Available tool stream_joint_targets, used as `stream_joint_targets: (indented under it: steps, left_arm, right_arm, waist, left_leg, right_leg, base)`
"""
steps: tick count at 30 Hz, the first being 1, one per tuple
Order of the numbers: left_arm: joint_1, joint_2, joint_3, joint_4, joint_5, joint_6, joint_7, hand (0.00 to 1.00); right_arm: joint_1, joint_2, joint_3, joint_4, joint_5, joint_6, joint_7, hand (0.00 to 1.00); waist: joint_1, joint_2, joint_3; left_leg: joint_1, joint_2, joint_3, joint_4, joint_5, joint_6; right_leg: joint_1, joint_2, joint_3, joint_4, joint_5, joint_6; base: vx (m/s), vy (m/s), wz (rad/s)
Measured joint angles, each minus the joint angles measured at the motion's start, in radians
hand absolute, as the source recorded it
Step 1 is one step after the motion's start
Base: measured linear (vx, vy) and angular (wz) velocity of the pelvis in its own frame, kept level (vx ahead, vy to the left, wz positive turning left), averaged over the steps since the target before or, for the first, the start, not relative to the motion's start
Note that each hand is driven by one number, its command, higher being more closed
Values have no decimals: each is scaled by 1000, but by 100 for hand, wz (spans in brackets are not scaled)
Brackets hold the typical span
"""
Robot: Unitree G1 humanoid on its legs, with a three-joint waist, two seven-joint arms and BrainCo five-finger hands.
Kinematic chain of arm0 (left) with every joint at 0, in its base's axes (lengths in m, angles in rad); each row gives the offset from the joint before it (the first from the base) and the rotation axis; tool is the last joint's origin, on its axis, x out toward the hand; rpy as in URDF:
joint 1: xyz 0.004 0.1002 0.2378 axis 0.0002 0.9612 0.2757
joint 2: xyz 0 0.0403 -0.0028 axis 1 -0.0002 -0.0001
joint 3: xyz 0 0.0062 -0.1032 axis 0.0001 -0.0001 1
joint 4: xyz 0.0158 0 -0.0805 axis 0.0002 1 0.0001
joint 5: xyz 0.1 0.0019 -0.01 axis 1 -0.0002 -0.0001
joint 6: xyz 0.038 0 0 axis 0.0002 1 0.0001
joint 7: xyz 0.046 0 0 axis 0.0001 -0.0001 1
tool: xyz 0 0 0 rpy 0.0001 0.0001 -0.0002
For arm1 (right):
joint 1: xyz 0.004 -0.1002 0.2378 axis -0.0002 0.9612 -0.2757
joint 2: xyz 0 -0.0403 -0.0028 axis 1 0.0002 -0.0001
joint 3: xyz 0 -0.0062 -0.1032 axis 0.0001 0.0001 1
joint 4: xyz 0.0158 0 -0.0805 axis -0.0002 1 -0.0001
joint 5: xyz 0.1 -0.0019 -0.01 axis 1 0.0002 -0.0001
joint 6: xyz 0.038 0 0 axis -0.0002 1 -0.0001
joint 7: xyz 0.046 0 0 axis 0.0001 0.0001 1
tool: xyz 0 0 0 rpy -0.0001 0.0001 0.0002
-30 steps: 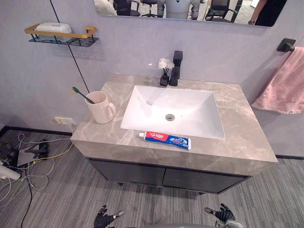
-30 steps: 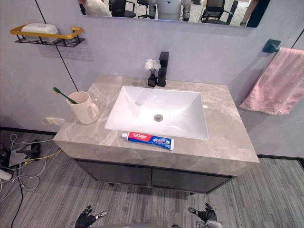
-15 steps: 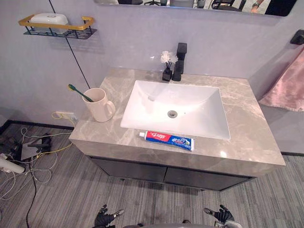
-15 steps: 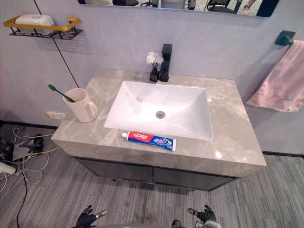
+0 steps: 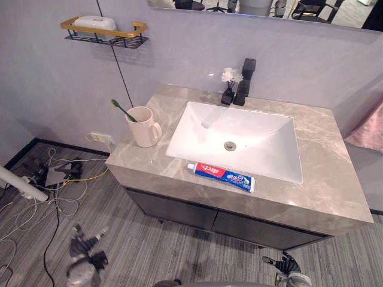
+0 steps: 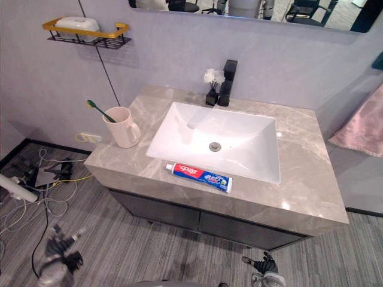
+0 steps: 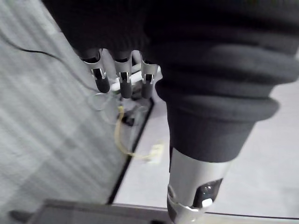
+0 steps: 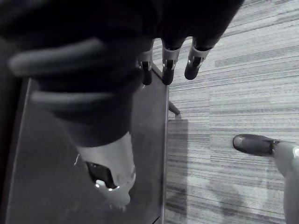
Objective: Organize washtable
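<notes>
A red, white and blue toothpaste tube (image 5: 221,176) lies flat on the marble countertop (image 5: 323,179), along the front rim of the white sink (image 5: 239,140). At the counter's left end stands a cream mug (image 5: 143,127) with a green toothbrush (image 5: 119,109) leaning in it. Both hands hang low over the floor in front of the cabinet, far from the counter. My left hand (image 5: 84,262) is out at the lower left, fingers (image 7: 122,79) straight and holding nothing. My right hand (image 5: 286,264) is at the lower right, fingers (image 8: 168,65) relaxed and empty.
A black faucet (image 5: 246,75) and a small diffuser with white flowers (image 5: 228,81) stand behind the sink. A wall shelf (image 5: 105,33) carries a soap dish. A pink towel (image 5: 368,128) hangs at the right. Cables (image 5: 54,179) lie on the floor at the left. Dark cabinet doors (image 5: 221,218) sit below the counter.
The camera has turned, so the whole scene sits further right. My left hand has swung out to the left and come up a little. Nothing on the counter has moved.
</notes>
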Motion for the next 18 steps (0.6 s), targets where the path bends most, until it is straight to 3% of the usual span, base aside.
stream_joint_targets:
  steps: [4,8,10,16,17,18]
  left_arm:
    - [-49,1,3,-219,50,-6,33,0]
    - [-101,30,-79,-506,229,-14,73,0]
    - [-123,43,-124,-573,276,-15,75,0]
    - [-216,127,-347,-683,441,-33,68,0]
    - [-293,165,-470,-678,488,-33,62,0]
    - [-323,177,-511,-677,512,-35,44,0]
  right_arm:
    - [10,0,4,-2,0,0,3,0]
    - [6,2,6,-4,3,0,28,0]
    - [7,1,17,-4,7,-1,33,0]
    - [17,1,68,-3,10,-3,47,0]
    - [17,-2,92,-5,10,-3,51,0]
    - [11,-2,96,-5,10,-3,57,0]
  waist:
    - [23,11,-6]
    - [23,20,-6]
    - [22,21,-6]
    - [15,26,-6]
    - [5,26,-6]
    - [-8,26,-6]
  left_leg:
    - [-4,-2,-16,5,0,0]
    - [-30,-8,-37,39,-6,-5]
    - [-31,-7,-36,45,-9,-5]
    - [-32,7,-9,79,-28,-10]
    - [-32,10,-3,81,-29,-11]
    - [-32,10,-1,81,-29,-11]
  right_leg:
    - [9,-1,-19,-3,-1,-1]
    - [10,-6,-32,-1,-1,0]
    - [12,-5,-31,0,-1,0]
    - [9,6,1,4,2,-4]
    - [7,9,10,1,6,-8]
    - [7,9,12,1,6,-8]
  base:
    - [8,4,16]
    - [-26,12,14]
    - [-40,9,-2]
    - [-53,5,-15]
    - [-51,0,-14]
    - [-47,6,-13]
